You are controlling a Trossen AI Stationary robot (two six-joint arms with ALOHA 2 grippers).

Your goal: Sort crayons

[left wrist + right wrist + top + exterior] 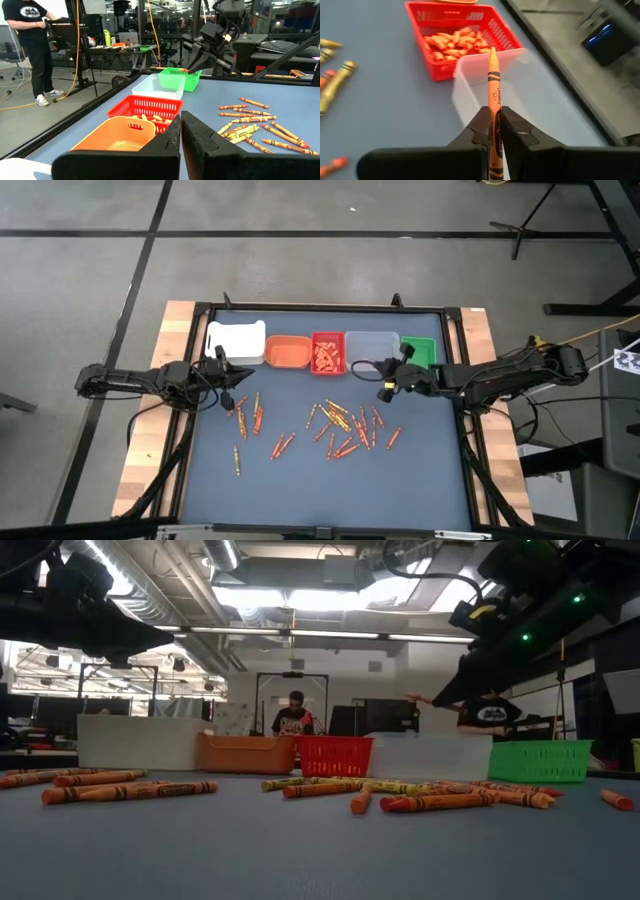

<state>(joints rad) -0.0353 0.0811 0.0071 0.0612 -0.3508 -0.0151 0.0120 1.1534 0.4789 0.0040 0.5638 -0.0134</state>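
Observation:
Several orange-red and yellowish crayons [345,420] lie loose on the blue table top; the low view shows this heap of crayons [440,802] lying flat. My right gripper [493,112] is shut on one orange crayon [493,80] above the clear bin [520,95], beside the red bin [455,42], which holds many short orange pieces. In the high view my right gripper [384,390] sits just in front of the row of bins. My left gripper [181,122] waits shut and level at the table's left, holding nothing; the high view shows this left gripper [222,370] near the white bin [236,340]. My right gripper pinches the orange crayon's paper-wrapped lower half [493,122] between its two fingers. The crayon lies along the fingers, with its pointed end [492,52] sticking out ahead of them. The fingers come from the table's right, slanting down. The crayon is lifted clear, over the clear bin's corner.
Five bins stand in a row at the table's far edge: white, orange [288,350], red [328,352], clear [372,348] and green [420,350]. Wooden rails [150,450] frame the table. People stand in the room beyond the table [30,45].

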